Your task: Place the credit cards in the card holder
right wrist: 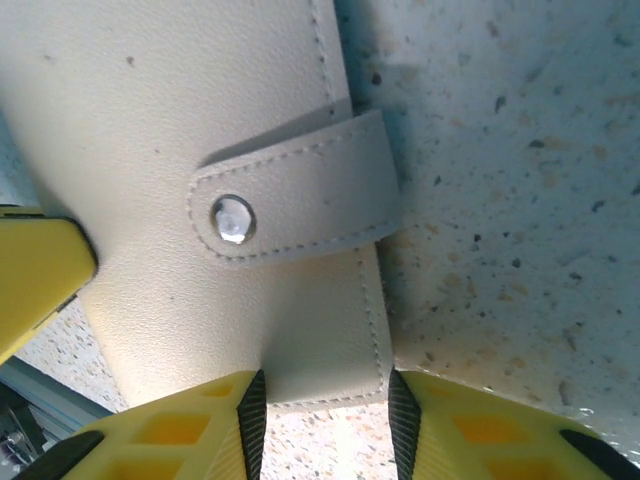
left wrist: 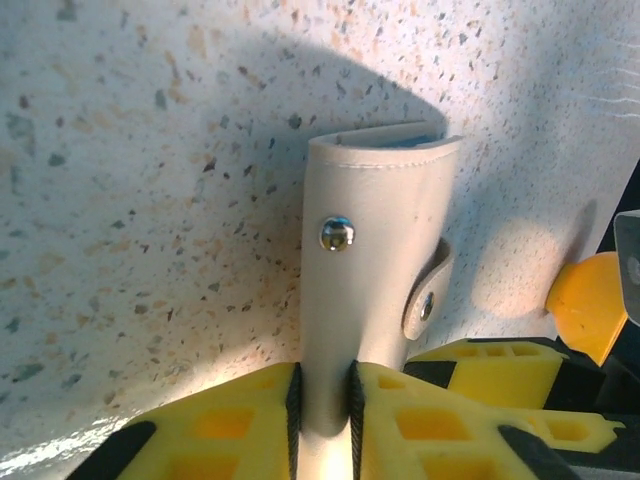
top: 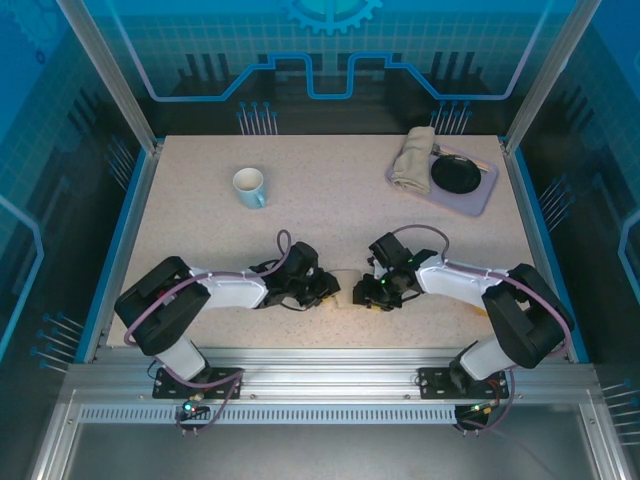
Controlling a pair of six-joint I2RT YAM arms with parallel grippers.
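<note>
The beige card holder (top: 347, 287) sits near the table's front edge, between my two grippers. In the left wrist view the card holder (left wrist: 375, 200) is folded and seen edge-on, with a metal snap on its side. My left gripper (left wrist: 325, 400) is shut on its near end, both pads pressed against it. In the right wrist view the card holder (right wrist: 180, 110) shows its face, with the strap snapped down. My right gripper (right wrist: 325, 400) stands open, the holder's lower corner in the gap between its fingertips. From above, the left gripper (top: 328, 291) and right gripper (top: 373, 292) face each other. The credit cards are out of view.
A pale mug (top: 249, 187) stands at the back left. At the back right a lilac tray (top: 480, 203) holds a folded cloth (top: 413, 158) and a black dish (top: 456, 174). The metal rail of the table's front edge runs in front of both grippers.
</note>
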